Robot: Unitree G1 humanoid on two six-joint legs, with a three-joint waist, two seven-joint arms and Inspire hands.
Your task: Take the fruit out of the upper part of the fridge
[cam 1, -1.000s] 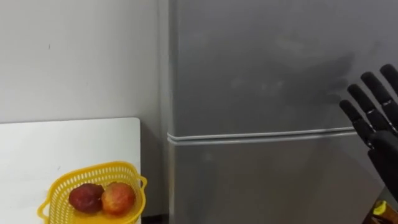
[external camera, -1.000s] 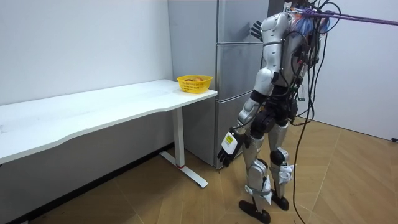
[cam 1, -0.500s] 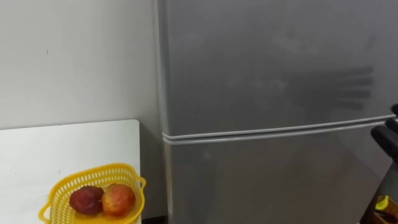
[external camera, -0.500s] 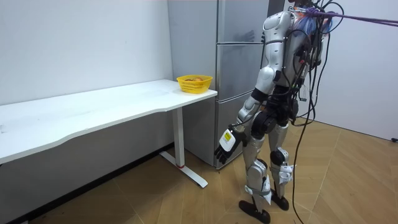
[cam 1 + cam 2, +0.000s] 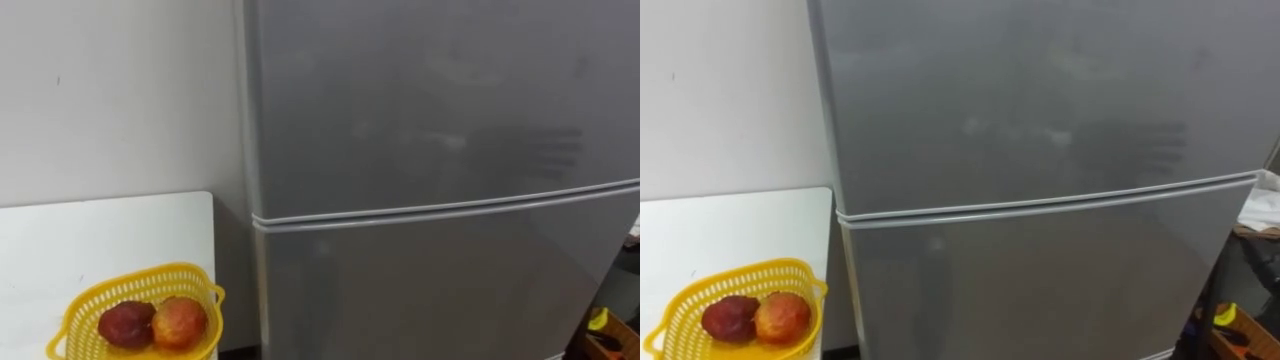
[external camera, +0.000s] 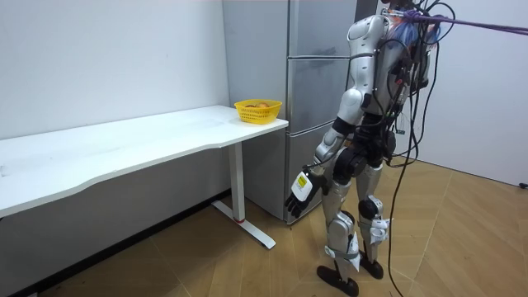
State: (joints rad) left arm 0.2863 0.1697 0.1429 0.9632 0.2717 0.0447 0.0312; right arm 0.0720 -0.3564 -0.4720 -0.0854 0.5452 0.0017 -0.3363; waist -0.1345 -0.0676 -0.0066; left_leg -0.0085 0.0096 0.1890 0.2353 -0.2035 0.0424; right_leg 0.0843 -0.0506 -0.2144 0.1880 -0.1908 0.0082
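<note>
The grey fridge stands shut right in front of me; its upper door (image 5: 430, 100) meets the lower door (image 5: 420, 290) at a pale seam. In the room view I stand upright facing the fridge (image 6: 318, 33), close to its front. My left hand (image 6: 299, 190) hangs by my thigh with relaxed fingers and holds nothing.
A white table (image 5: 100, 235) adjoins the fridge on my left. At its corner sits a yellow basket (image 5: 150, 272) with a dark red fruit (image 5: 127, 324) and an orange-red fruit (image 5: 180, 322). Clutter with a yellow object (image 5: 598, 320) lies past the fridge's right edge. Wooden floor (image 6: 462, 239) lies open behind me.
My right hand, raised with straight fingers before the upper door's right side a second ago, has slid out past the eye view's right edge. The head camera has turned slightly right.
</note>
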